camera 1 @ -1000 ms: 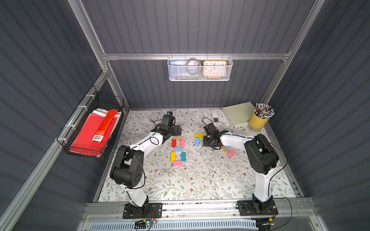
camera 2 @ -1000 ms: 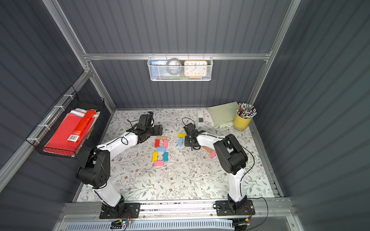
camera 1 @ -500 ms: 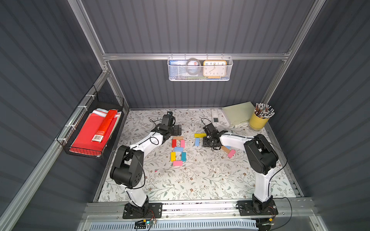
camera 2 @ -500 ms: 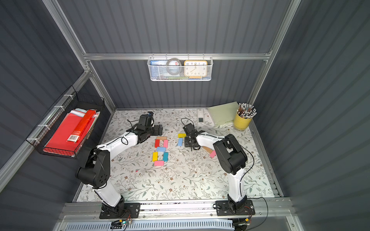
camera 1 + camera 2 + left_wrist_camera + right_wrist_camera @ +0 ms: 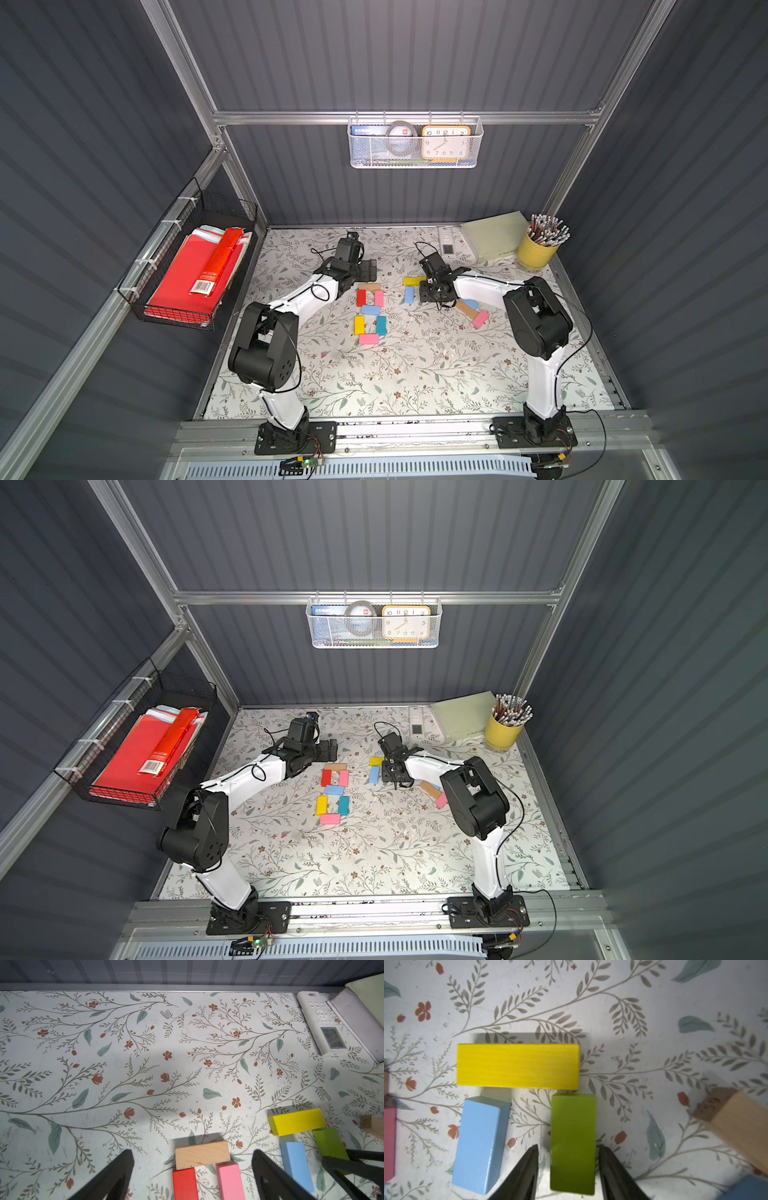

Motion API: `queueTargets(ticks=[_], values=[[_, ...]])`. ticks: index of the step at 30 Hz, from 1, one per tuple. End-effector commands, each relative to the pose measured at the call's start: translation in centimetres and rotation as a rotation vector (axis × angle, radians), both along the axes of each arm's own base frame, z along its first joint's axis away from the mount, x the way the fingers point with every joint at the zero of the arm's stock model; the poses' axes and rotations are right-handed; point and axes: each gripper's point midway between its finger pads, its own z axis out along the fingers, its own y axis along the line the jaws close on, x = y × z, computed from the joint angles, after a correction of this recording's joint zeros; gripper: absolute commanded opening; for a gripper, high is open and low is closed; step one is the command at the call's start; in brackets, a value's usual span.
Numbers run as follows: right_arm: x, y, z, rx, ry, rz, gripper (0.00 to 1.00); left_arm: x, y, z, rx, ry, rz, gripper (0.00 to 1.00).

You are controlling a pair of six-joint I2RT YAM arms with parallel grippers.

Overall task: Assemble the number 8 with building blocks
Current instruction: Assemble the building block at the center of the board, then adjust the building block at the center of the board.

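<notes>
Right hand (image 5: pixel 569 1148) part-open straddling green block (image 5: pixel 573 1126) right of number 8 (image 5: pixel 370 311) mid-counter (image 5: pixel 415 374), block's long axis near-far, far end butting yellow block (image 5: pixel 518 1065); left hand (image 5: pixel 192 1152) wide, farther off.

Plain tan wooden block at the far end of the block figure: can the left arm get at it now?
Probably yes: the open left pincer is well above the plain tan wooden block, which lies below its wide gap, with nothing between.
</notes>
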Motion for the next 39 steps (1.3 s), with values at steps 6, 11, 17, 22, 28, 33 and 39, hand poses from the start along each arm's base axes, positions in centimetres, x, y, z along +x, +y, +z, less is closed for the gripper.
queueTargets(ticks=[6,11,17,22,28,33,39], values=[[0.2,-0.1,-1.1,-0.023,0.032,0.0,0.41,-0.2,0.1,1.1,-0.017,-0.024,-0.003,0.93],[0.0,-0.1,-1.4,-0.019,0.037,0.003,0.41,-0.2,0.1,1.1,-0.019,-0.021,-0.007,0.93],[-0.2,-0.2,0.2,-0.018,0.006,0.009,0.52,-0.2,0.0,1.1,-0.019,-0.022,-0.009,0.93],[0.3,0.3,4.7,0.034,-0.065,-0.007,0.54,-0.2,0.0,1.3,-0.024,-0.028,-0.009,0.93],[-0.2,2.8,7.9,0.069,-0.098,0.006,0.55,-0.2,0.5,1.7,-0.02,-0.04,0.019,0.94],[-1.2,5.1,5.7,0.065,-0.055,0.011,0.56,-0.1,2.2,2.3,-0.019,-0.053,0.1,0.94],[-1.7,6.6,3.0,0.05,-0.005,0.009,0.56,0.1,4.0,3.6,-0.046,-0.087,0.154,0.95]])
